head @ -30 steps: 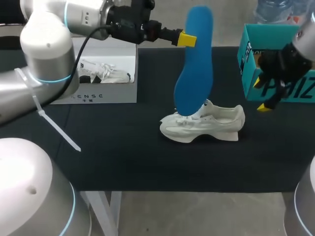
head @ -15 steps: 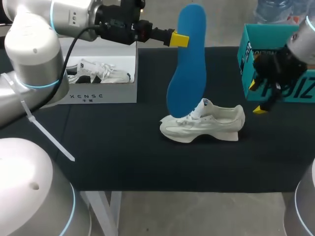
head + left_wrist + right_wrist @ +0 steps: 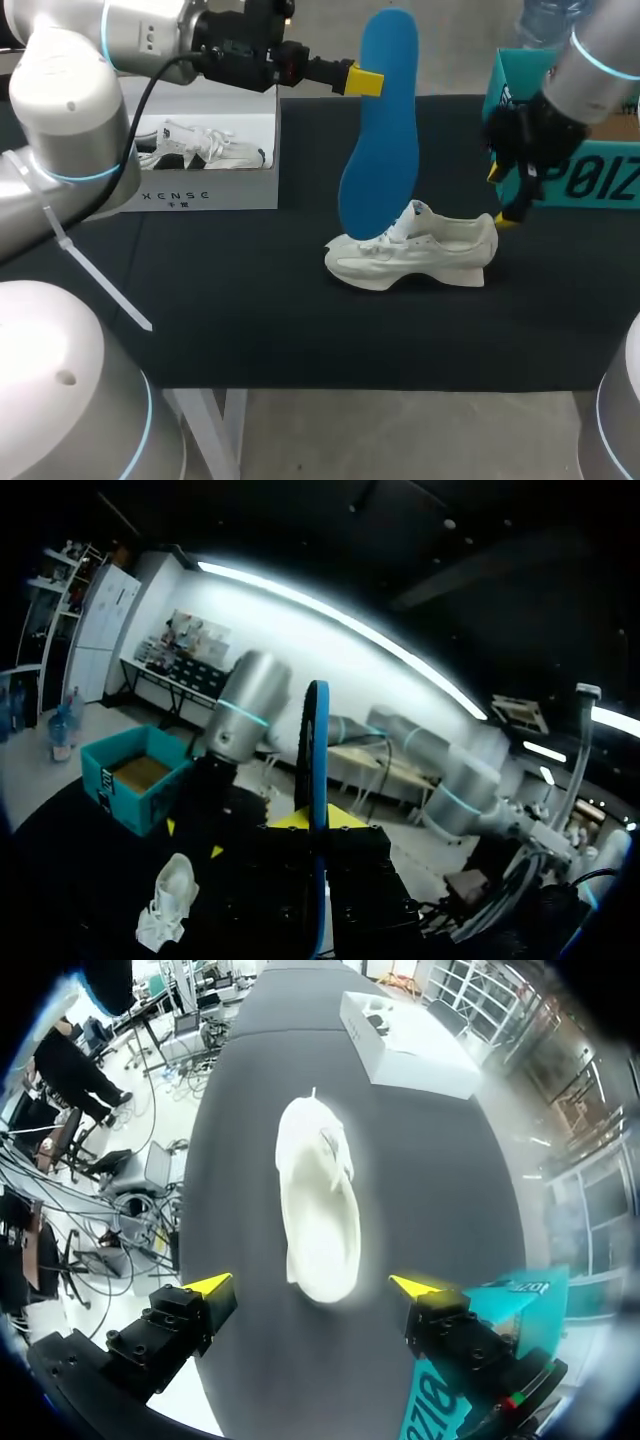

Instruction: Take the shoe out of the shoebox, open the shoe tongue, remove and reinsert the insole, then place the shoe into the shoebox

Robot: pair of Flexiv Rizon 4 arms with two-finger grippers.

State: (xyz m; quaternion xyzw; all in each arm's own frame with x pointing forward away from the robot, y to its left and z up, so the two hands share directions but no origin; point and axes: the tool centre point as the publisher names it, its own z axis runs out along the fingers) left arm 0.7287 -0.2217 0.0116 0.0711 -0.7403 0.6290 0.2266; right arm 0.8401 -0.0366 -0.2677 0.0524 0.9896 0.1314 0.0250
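Note:
My left gripper (image 3: pixel 366 82) is shut on the top of a blue insole (image 3: pixel 380 150), which hangs upright with its lower end in front of the white shoe (image 3: pixel 415 252). The shoe stands upright on the black table, toe to the left. In the left wrist view the insole (image 3: pixel 317 750) shows edge-on between the yellow tips of the gripper (image 3: pixel 315 822), with the shoe (image 3: pixel 168 905) below. My right gripper (image 3: pixel 500 195) is open just right of the shoe's heel. In the right wrist view the shoe (image 3: pixel 320 1200) lies ahead of the wide-open right gripper (image 3: pixel 315 1285).
A white shoebox (image 3: pixel 200 190) holding another white shoe stands at the back left, also in the right wrist view as the white shoebox (image 3: pixel 410 1050). A teal box (image 3: pixel 575 180) stands at the back right, behind my right gripper.
My right gripper has moved left, up to the shoe's heel. My left arm shifted the insole slightly left early on, then held still.

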